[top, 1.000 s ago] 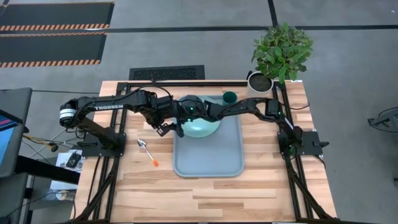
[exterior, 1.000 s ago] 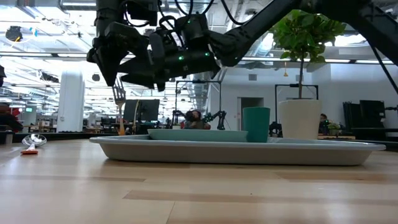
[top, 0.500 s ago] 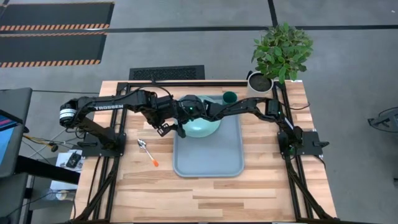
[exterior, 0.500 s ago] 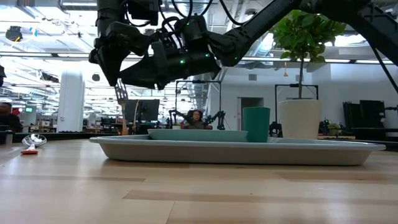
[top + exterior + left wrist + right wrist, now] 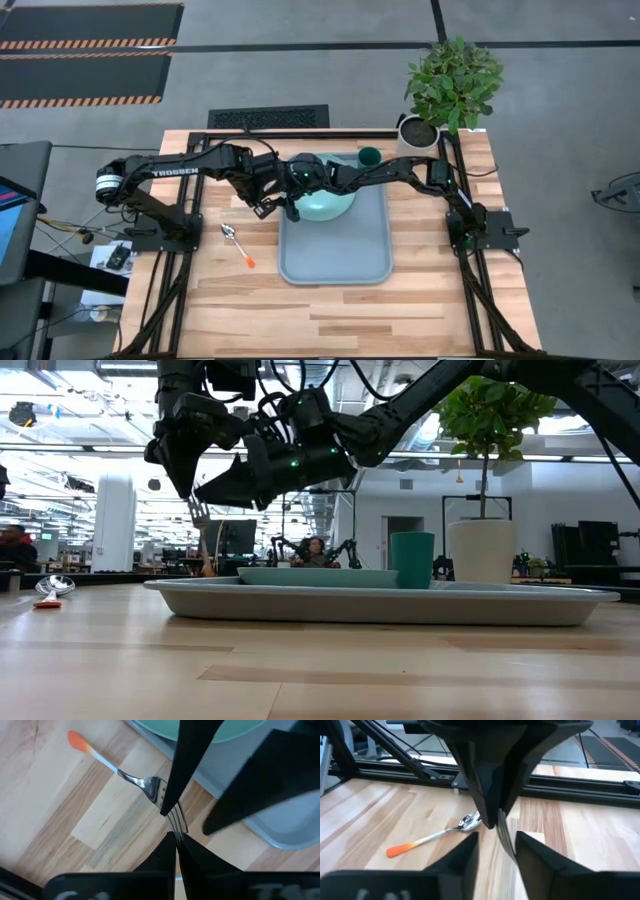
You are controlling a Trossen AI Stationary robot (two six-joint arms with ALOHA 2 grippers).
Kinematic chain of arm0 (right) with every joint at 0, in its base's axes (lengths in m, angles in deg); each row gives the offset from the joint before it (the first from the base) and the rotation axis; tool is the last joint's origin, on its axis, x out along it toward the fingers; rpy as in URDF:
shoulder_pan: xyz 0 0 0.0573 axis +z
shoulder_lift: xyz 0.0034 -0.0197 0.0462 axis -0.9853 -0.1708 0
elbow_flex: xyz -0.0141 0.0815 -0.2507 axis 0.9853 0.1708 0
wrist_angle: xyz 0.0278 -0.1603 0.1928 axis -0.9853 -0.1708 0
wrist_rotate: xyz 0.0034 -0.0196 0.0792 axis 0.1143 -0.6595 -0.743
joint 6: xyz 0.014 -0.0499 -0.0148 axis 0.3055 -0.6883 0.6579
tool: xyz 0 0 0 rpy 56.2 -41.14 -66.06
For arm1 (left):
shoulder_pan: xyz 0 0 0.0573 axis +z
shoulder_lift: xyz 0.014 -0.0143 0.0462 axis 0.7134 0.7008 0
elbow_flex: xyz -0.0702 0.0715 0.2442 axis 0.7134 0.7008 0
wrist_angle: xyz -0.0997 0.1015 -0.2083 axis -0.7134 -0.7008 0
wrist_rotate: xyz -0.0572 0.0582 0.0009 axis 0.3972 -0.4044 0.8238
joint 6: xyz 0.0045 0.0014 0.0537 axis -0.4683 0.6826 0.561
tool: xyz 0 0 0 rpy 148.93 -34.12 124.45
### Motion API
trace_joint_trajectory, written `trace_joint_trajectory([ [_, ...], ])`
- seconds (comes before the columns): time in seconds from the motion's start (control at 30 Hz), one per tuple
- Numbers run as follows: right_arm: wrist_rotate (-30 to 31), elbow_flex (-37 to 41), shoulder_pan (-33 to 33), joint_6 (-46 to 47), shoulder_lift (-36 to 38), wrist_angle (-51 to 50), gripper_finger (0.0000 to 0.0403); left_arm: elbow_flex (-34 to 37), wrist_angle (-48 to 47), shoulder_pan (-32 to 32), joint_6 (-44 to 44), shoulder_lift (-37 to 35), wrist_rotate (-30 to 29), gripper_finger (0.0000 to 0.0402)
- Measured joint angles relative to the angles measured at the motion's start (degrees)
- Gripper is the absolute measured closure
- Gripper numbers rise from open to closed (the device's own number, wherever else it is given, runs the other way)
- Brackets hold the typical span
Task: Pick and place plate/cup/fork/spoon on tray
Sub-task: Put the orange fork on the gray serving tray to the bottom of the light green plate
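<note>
My left gripper (image 5: 268,207) is shut on the fork (image 5: 135,777), over the table just left of the tray (image 5: 335,262). The fork also shows in the low view (image 5: 203,540). My right gripper (image 5: 288,200) is open next to it, with its fingers (image 5: 186,765) standing on either side of the fork's tines (image 5: 504,834). The mint-green plate (image 5: 335,205) lies flat on the tray's far half. The dark green cup (image 5: 369,155) stands upright in the tray's far right corner. The spoon (image 5: 237,243) lies flat on the table, left of the tray. My left gripper pinches the free ends of the fork's tines (image 5: 176,826) between its two fingers, which come from above and point down. The fork hangs below the fingers, tines up and orange handle end (image 5: 75,740) down. My right gripper: whether a finger touches the fork, I cannot tell.
A white plant pot (image 5: 418,130) with a leafy plant stands at the table's far right corner. The tray's near half (image 5: 335,250) is bare. Bare wood lies in front of the tray and to its right.
My right gripper has moved down a little, above the plate, closing in on the fork held by my left gripper. The fork has shifted slightly in the low view.
</note>
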Motion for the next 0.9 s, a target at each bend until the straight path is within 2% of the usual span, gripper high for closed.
trace_joint_trajectory([
  [0.3, 2.5, 0.0, 0.0, -0.3, 0.0, -1.0, 0.0375, 0.0, 0.3, 0.0, -0.3, 0.0, -0.3, 0.0401],
  [0.37, 2.5, 0.1, 0.1, -0.6, 0.0, -0.9, 0.0392, 0.0, 0.2, 0.0, -0.4, 0.0, -0.4, 0.0401],
  [0.57, 2.8, 0.1, 0.1, -0.2, 0.0, 0.3, 0.0397, -1.6, -1.6, 0.0, -0.2, 0.0, -1.4, 0.0383],
  [0.7, 0.3, 0.1, -0.3, 3.9, 0.0, 5.7, 0.0399, -7.6, -7.6, 0.0, 1.9, 0.0, -1.6, 0.0337],
  [0.9, -6.1, 0.0, -1.0, 9.0, 0.1, 7.6, 0.0401, -18.5, -15.2, -0.1, 3.2, -2.7, -6.8, 0.0271],
])
